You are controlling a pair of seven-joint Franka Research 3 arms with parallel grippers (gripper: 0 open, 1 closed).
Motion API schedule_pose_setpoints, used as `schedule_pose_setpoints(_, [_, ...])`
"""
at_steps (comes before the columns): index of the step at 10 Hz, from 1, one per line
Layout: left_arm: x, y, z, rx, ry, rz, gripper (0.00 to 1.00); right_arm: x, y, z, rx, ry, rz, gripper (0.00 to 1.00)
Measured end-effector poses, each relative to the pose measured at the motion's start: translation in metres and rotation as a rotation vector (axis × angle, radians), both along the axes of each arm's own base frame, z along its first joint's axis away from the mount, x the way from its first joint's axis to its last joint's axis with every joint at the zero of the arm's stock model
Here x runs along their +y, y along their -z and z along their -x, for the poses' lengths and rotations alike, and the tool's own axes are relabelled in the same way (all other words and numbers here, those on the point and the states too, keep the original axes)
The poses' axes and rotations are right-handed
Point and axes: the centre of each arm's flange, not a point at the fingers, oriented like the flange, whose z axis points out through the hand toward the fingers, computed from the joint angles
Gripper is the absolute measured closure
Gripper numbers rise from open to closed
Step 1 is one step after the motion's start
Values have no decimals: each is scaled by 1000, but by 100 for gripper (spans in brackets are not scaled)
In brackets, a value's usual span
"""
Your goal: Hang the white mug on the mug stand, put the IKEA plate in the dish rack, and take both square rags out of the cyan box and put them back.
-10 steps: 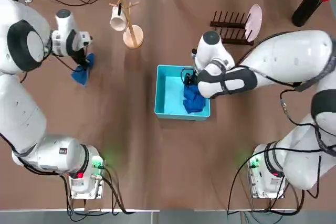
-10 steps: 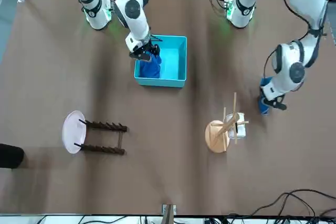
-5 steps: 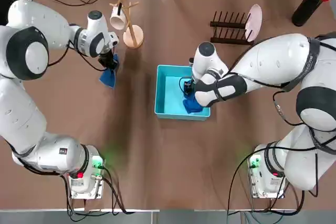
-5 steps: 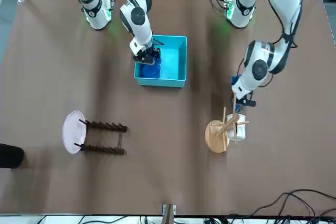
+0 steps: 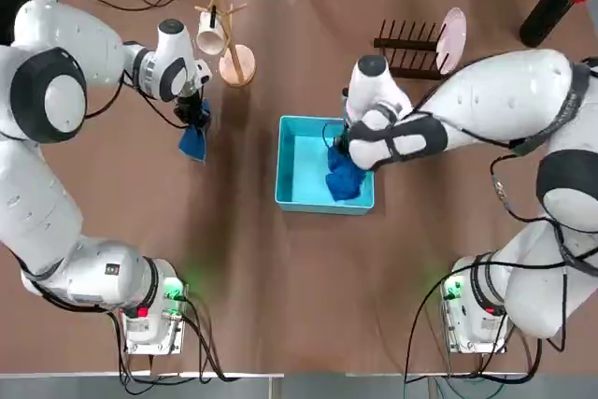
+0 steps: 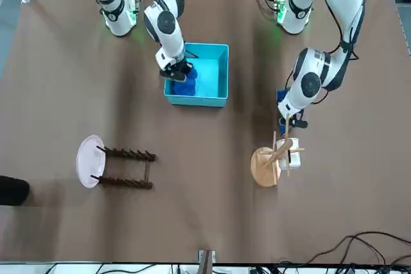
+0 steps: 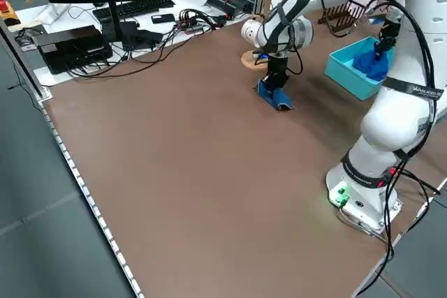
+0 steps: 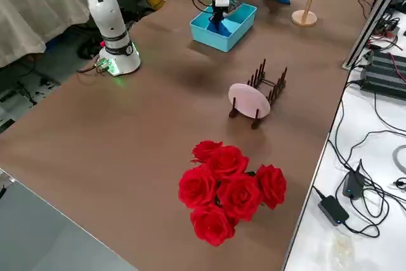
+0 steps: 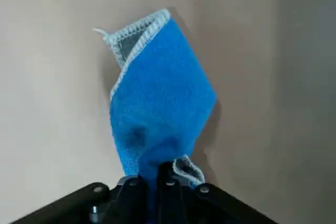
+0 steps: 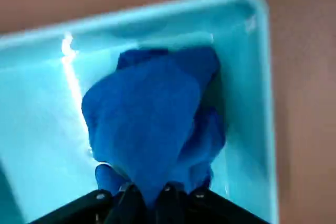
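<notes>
Two blue rags, both in a grip at once. Right gripper [image 5: 338, 149], wide open a second ago, now clamped shut on the second rag [image 5: 344, 178] inside the cyan box [image 5: 291, 167], right of centre in the top view; cloth bunched and drawn up toward the fingers in the right wrist view. Left gripper [image 5: 195, 117] pinched tight on the first rag [image 5: 192, 142], hanging over the bare table at upper left, moved in from further left to just beside the mug stand [image 5: 234, 61]. Reads as second rag just seized for lifting out, first rag still held over the table. White mug [image 5: 210, 36] already hung on a peg, upper left of centre. IKEA plate [image 5: 452, 38] already standing in the dish rack [image 5: 407, 51], upper right. Only the rag exchange left, by the look of it.
</notes>
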Motion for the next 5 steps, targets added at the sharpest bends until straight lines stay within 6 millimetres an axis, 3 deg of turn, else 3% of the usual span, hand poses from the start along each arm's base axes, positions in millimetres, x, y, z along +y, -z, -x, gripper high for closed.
schedule_pose_setpoints(3, [106,2,-4,47,5,-17,91,-43,-119,-65,88,26,0,96])
schedule_pose_setpoints(4, [139,3,-1,59,0,-20,91,-65,-152,-84,98,20,-13,96])
schedule_pose_setpoints(5, [172,3,3,72,6,-20,91,-89,-173,-99,104,8,-26,96])
